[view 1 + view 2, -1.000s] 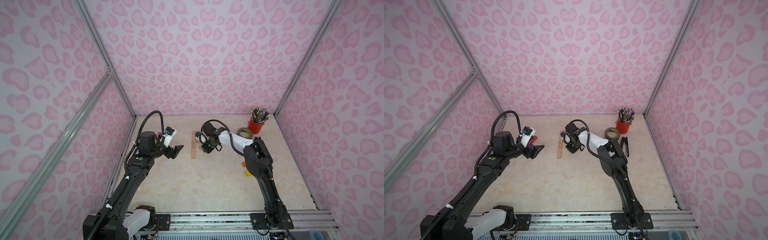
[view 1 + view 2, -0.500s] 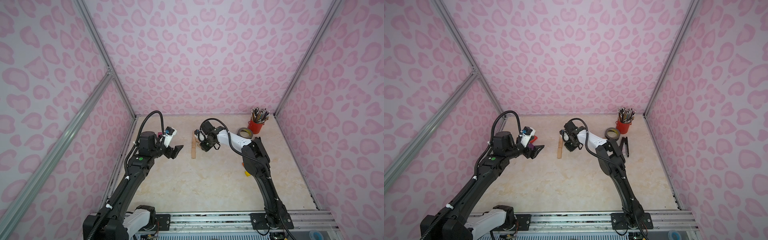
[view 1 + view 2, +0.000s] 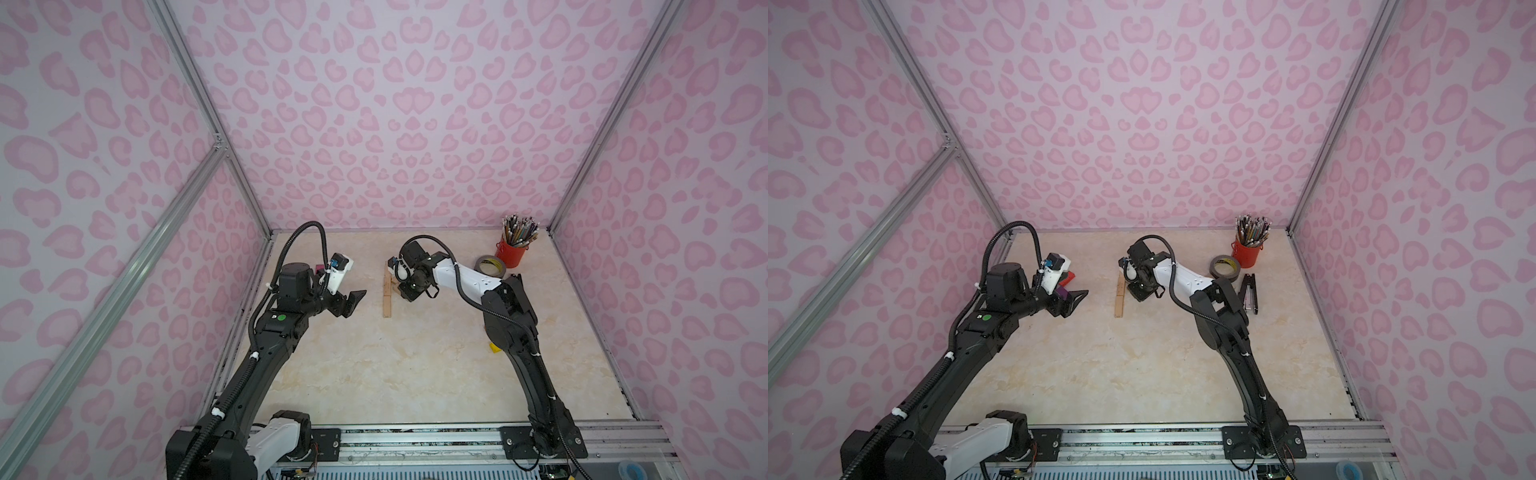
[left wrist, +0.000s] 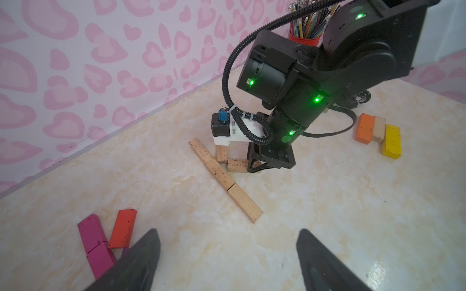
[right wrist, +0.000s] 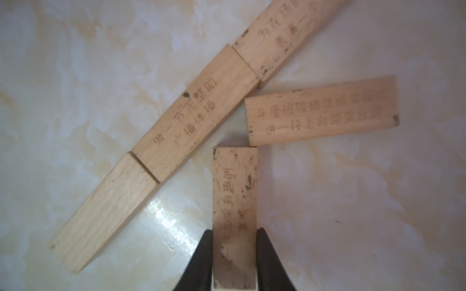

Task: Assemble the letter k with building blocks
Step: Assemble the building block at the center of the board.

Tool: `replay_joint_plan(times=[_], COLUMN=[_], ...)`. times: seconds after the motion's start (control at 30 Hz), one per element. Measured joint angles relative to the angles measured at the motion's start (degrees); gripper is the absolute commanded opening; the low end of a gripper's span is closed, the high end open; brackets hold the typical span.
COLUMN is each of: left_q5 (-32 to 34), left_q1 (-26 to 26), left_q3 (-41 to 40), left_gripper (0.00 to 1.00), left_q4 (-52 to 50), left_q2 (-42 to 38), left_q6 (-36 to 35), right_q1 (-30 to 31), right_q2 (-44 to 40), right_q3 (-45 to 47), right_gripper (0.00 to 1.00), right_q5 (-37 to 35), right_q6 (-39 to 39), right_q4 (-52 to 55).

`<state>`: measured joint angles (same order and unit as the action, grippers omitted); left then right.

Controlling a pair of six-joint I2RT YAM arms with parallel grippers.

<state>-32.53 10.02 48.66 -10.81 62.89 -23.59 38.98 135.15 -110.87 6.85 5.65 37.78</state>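
Observation:
Three plain wood building blocks [image 5: 196, 110] lie end to end in a straight row [image 3: 387, 295] on the table. A fourth wood block [image 5: 321, 110] lies at an angle with one corner near the row. My right gripper [image 5: 234, 231] is shut on a fifth wood block [image 5: 234, 191], whose free end sits close to the row and to the angled block. In both top views the right gripper [image 3: 409, 293] points down just right of the row. My left gripper [image 4: 228, 233] hangs open and empty above bare table, left of the row [image 4: 222, 173].
Two magenta blocks [image 4: 92, 231] and a red block [image 4: 123, 231] lie near the left gripper. Orange [image 4: 364, 128], wood [image 4: 379, 128] and yellow [image 4: 390, 142] blocks lie behind the right arm. A tape roll [image 3: 490, 266], red pencil cup [image 3: 513, 249] and black stapler [image 3: 1250, 293] stand back right.
The right gripper has shifted slightly toward the row with the wood block in it. The left arm has not moved.

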Motion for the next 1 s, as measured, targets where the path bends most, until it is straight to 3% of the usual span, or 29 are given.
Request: replay_joint_plan(times=[1.0], left_q5=[0.8], left_q1=[0.0], left_q3=[0.0], left_gripper=[0.87], left_q4=[0.0], left_q2=[0.2], left_q6=[0.0], right_q1=[0.3], right_q2=[0.3], right_q3=[0.1], right_gripper=[0.34], right_q5=[1.5], right_q6=[-0.1], right_q4=[0.6])
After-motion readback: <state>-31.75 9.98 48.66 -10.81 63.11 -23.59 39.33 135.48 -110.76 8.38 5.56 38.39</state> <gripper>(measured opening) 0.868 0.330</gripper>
